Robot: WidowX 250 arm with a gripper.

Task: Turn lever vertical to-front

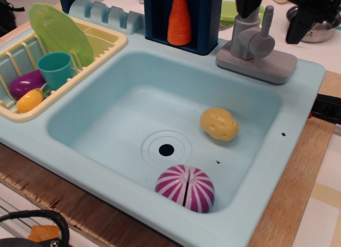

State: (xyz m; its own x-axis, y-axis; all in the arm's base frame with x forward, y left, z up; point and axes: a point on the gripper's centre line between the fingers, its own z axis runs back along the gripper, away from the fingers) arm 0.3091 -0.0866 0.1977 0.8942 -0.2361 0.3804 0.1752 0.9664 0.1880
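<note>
The grey toy faucet stands on its flat base (pixel 266 66) at the sink's back right corner. The lever (pixel 267 22) is a slim grey stick that rises nearly upright from the round hub (pixel 261 45). My gripper (pixel 271 26) is open above the faucet. One black finger (pixel 247 5) is in front of the column's top on the left and the other finger (pixel 297 24) is off to the right. Neither finger touches the lever, and the gripper holds nothing.
The light blue sink (pixel 133 76) holds a yellow potato toy (pixel 219 124) and a purple striped toy (pixel 185 188). An orange carrot (pixel 179 14) stands in a dark blue holder. A dish rack (pixel 114 43) on the left holds a green plate, a teal cup and toys. A metal pot (pixel 319 29) stands at the back right.
</note>
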